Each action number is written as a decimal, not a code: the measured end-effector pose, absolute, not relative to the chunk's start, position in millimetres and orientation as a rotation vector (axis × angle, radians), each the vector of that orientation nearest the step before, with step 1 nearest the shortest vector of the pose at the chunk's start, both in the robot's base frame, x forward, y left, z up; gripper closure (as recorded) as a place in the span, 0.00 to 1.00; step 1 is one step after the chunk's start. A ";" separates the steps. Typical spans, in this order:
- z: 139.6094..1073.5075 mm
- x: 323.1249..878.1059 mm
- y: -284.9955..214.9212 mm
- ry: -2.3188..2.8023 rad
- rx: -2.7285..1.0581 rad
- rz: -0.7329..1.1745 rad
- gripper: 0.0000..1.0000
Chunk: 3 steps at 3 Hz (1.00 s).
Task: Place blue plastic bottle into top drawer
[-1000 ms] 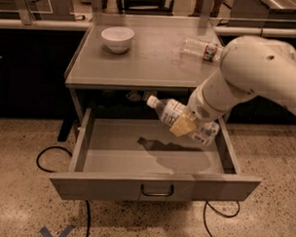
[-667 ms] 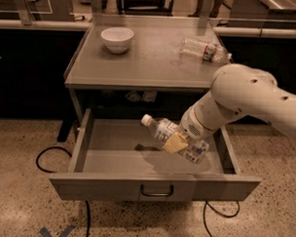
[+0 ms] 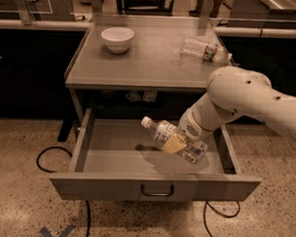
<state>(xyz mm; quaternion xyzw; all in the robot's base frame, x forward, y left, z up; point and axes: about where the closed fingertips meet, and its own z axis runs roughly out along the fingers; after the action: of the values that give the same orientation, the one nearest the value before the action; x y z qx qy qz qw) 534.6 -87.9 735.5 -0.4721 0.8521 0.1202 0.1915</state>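
Delivery under way: the gripper (image 3: 176, 144) clasps the blue plastic bottle (image 3: 162, 132) around its label and holds it tilted, white cap up and to the left, just above the floor of the top drawer (image 3: 111, 188). The drawer is pulled fully open, its handle (image 3: 157, 191) facing the camera, and a shadow beneath the bottle suggests it is not yet resting on the drawer bottom. The carry appears complete; what seems left is a short lowering, the release and the arm's withdrawal. On the table (image 3: 140, 61) above sit a white bowl (image 3: 117, 39) and a clear bottle (image 3: 204, 49) lying on its side.
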 end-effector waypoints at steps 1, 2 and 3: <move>707.8 562.5 -98.9 2.434 -1.270 0.361 1.00; 657.3 579.7 -105.8 2.463 -1.187 0.269 1.00; 656.9 580.2 -105.5 2.461 -1.186 0.268 1.00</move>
<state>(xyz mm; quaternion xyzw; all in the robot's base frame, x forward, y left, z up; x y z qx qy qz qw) 580.2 -105.5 656.9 -0.4234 0.8790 0.0958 0.1970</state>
